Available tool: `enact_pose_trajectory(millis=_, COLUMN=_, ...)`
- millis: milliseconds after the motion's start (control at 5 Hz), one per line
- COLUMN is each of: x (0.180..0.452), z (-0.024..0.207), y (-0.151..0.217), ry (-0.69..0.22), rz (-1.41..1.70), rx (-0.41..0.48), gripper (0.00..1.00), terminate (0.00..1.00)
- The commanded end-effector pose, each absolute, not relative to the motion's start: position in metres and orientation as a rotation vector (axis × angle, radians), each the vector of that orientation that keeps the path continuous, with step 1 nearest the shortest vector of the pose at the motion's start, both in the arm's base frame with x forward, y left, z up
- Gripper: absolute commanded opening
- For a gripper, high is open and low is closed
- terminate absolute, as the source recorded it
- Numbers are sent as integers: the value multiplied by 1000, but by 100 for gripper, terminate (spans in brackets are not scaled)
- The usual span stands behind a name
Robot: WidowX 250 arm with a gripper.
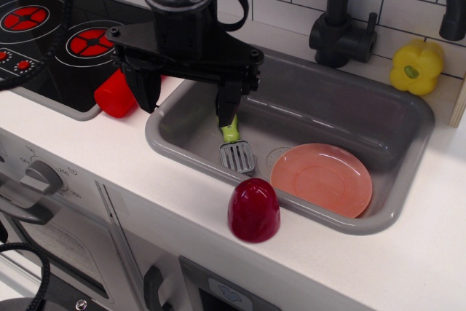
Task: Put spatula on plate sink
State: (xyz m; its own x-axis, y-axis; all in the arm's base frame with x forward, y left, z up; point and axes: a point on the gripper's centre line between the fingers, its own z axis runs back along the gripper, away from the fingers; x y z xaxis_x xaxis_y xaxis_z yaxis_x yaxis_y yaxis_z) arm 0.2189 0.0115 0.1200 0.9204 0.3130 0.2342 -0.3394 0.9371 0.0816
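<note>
The spatula (pixel 236 149) lies on the floor of the grey sink (pixel 349 103), with its grey slotted blade toward the front and its lime-green handle pointing back. The salmon-pink plate (pixel 322 178) lies flat in the sink's front right part, just right of the blade and apart from it. My black gripper (pixel 186 111) hangs over the sink's left end with its jaws wide apart. Its right finger (pixel 227 105) stands right over the upper end of the handle and hides it. Its left finger (pixel 143 87) is above the sink's left rim.
A red object (pixel 115 94) sits by the left finger at the stovetop's (pixel 51 49) edge. A dark red domed object (pixel 253 210) stands on the white counter in front of the sink. A black faucet (pixel 348 23) and a yellow toy pepper (pixel 416 67) are behind the sink.
</note>
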Motion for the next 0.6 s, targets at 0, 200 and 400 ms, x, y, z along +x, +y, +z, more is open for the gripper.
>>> enact_pose_trajectory(millis=0, x=219, z=120, y=12, ry=-220, rz=336, rx=122, gripper=100, terminate=0)
enact_pose_trajectory(millis=200, x=257, z=114, y=20, ry=-229, rz=426, rx=114, gripper=100, terminate=0)
enact_pose_trajectory(millis=400, x=285, z=107, y=28, ry=-278, rz=451, rx=101, gripper=100, terminate=0)
